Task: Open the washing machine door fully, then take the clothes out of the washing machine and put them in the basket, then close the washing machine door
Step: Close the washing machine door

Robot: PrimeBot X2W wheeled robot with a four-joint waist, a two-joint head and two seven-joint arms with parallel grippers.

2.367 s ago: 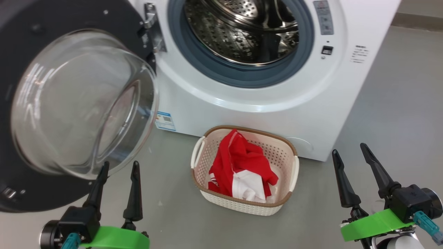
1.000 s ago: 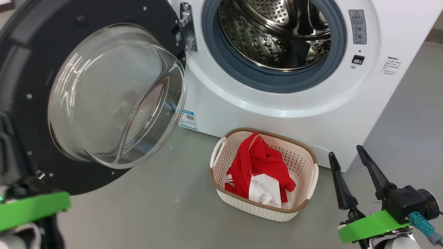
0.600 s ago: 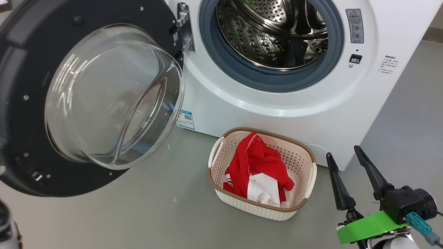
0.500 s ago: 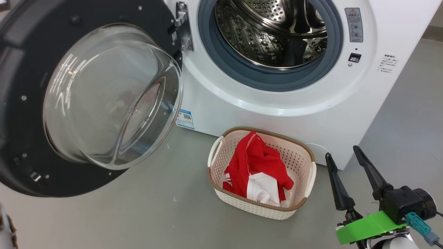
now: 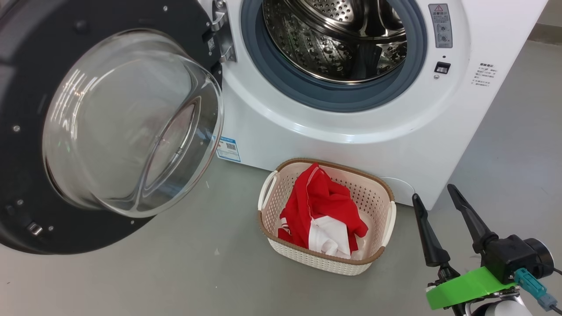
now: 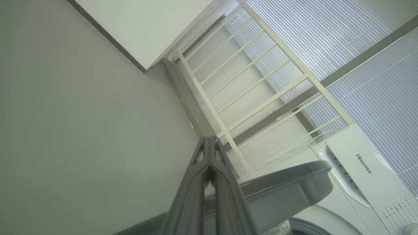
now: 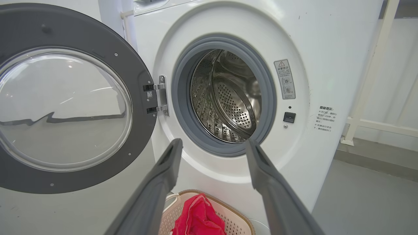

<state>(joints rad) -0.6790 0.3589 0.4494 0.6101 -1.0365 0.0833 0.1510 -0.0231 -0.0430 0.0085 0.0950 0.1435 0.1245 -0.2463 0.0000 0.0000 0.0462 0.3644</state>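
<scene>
The washing machine [image 5: 351, 145] stands ahead, and its steel drum [image 5: 338, 39] shows bare metal. The washing machine door [image 5: 26, 66] hangs wide open to the left, its glass bowl facing me. On the floor before the machine sits the basket [image 5: 316, 259], with the red and white clothes [image 5: 325, 206] heaped inside. My right gripper [image 5: 432, 193] is open and empty at the lower right, right of the basket. From the right wrist, the right gripper [image 7: 214, 142] points at the drum [image 7: 228, 98], above the clothes [image 7: 196, 218]. My left gripper [image 6: 209, 138] is shut on nothing, pointing level past the door's edge [image 6: 287, 182].
Grey floor [image 5: 153, 272] spreads left of the basket, under the open door. A white railing [image 6: 261, 81] and ribbed blinds stand behind the machine's top panel [image 6: 362, 163]. A white frame post [image 7: 369, 65] stands to the right of the machine.
The head camera has shifted a little. My left arm has left the lower left of the head view. The right gripper, basket, clothes and door stay as they were.
</scene>
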